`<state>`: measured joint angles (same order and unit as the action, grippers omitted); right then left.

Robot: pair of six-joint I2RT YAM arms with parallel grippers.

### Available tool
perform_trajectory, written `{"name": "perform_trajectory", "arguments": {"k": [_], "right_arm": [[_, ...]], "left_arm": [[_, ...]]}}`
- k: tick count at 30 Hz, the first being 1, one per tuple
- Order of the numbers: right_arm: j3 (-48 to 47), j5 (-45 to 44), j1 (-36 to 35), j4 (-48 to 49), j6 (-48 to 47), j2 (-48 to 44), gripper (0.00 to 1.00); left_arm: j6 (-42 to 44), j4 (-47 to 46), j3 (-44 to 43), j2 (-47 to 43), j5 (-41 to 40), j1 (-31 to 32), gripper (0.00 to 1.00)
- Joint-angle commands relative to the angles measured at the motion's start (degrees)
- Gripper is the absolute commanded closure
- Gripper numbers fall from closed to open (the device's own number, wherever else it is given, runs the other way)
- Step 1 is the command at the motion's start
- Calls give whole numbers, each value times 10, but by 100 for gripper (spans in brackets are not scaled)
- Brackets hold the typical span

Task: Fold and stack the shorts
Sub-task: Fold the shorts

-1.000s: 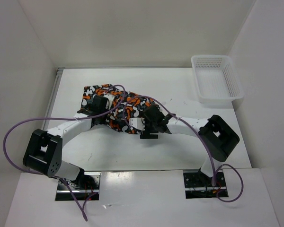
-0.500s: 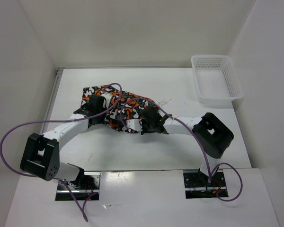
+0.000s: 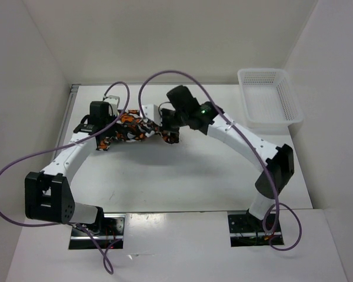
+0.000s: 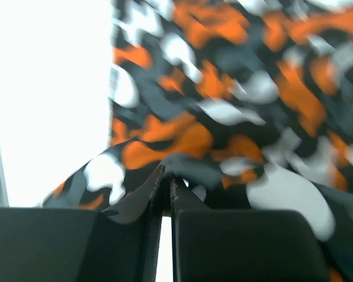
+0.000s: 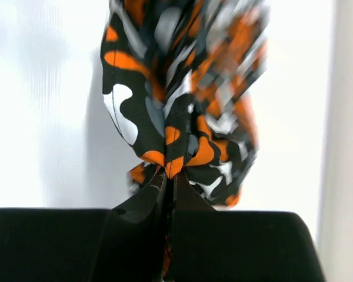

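The shorts [image 3: 131,127] hang bunched at upper centre of the top view, strung between left gripper [image 3: 105,133] and right gripper [image 3: 164,131], each with jaws pinching a fabric edge; seemingly mid-fold; next they need laying down flat, both grips kept firm.

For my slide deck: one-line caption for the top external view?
Left gripper and right gripper pinch the shorts stretched between them; white basket sits far right.

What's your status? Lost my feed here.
Both shut on shorts: left gripper, right gripper. Fabric bunched between them. Nothing in the way; basket well aside.
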<state>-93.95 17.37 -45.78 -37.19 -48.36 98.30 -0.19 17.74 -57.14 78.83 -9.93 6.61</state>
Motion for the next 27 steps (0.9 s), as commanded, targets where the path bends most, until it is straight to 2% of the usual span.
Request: {"name": "perform_trajectory", "arguments": {"k": [1, 4, 6, 8, 10, 12, 15, 19, 27], "right_arm": [[-116, 74, -5, -96, 33, -43, 100], [-194, 79, -5, -108, 49, -30, 100], [-254, 90, -5, -115, 56, -15, 100], [-290, 90, -5, -122, 69, 2, 100], [-329, 96, -5, -127, 69, 8, 100], [-342, 96, -5, -133, 69, 22, 100], [-347, 102, -5, -133, 69, 22, 100], [-352, 102, -5, -133, 69, 27, 100], [-358, 102, -5, -133, 69, 37, 100]], "left_arm": [[2, -13, -31, -9, 39, -4, 87], [2, -13, -36, -9, 53, -4, 83], [2, -1, -36, -9, 62, -4, 72], [2, 25, -36, -15, 88, -4, 71], [2, 64, -30, -29, 136, -4, 64], [2, 84, -15, -35, 160, 2, 59], [2, 90, 20, -46, 165, 24, 58], [2, 69, 55, -46, 140, 31, 55], [2, 40, 113, -52, 132, 41, 41]]}}
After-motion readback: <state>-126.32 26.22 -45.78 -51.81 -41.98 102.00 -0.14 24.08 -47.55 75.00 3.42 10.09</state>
